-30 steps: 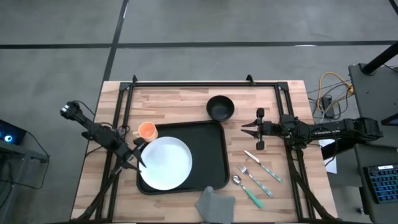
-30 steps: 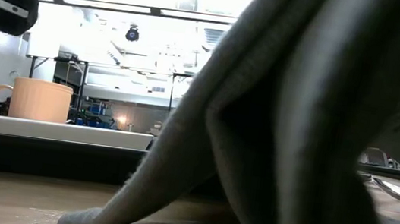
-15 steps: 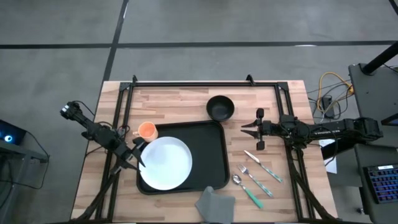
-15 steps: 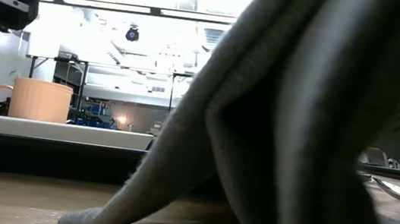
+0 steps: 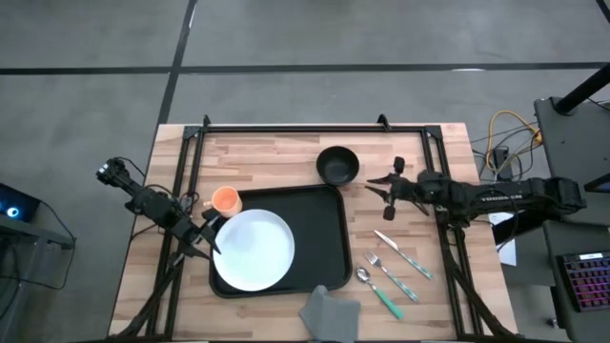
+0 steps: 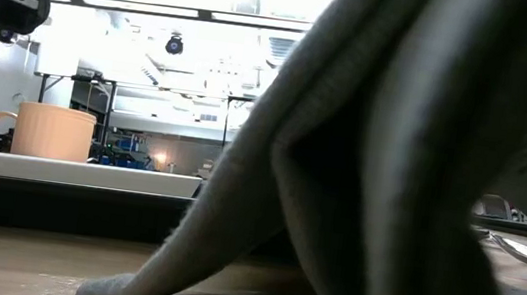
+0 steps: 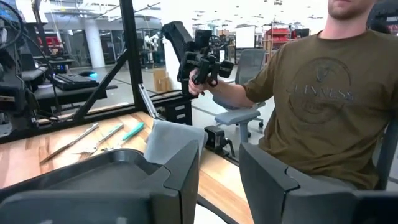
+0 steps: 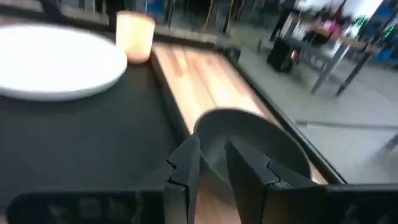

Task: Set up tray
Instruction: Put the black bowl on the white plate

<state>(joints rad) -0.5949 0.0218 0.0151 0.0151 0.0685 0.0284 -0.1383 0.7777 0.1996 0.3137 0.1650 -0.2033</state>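
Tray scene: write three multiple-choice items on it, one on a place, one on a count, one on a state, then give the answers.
1. Where is the white plate?
A. On the tray, at its left end
B. On bare wood beside the fork
C. Inside the black bowl

2. How many pieces of cutlery lie right of the tray?
A. One
B. Three
C. Five

3. How is the right gripper?
A. Shut on the orange cup
B. Open, holding nothing
C. Shut on the napkin

Answers: 1 A, the high view shows the plate inside the tray's rim. 2 B, three pieces lie side by side on the wood. 3 B, its fingers stand apart, empty, near the black bowl.
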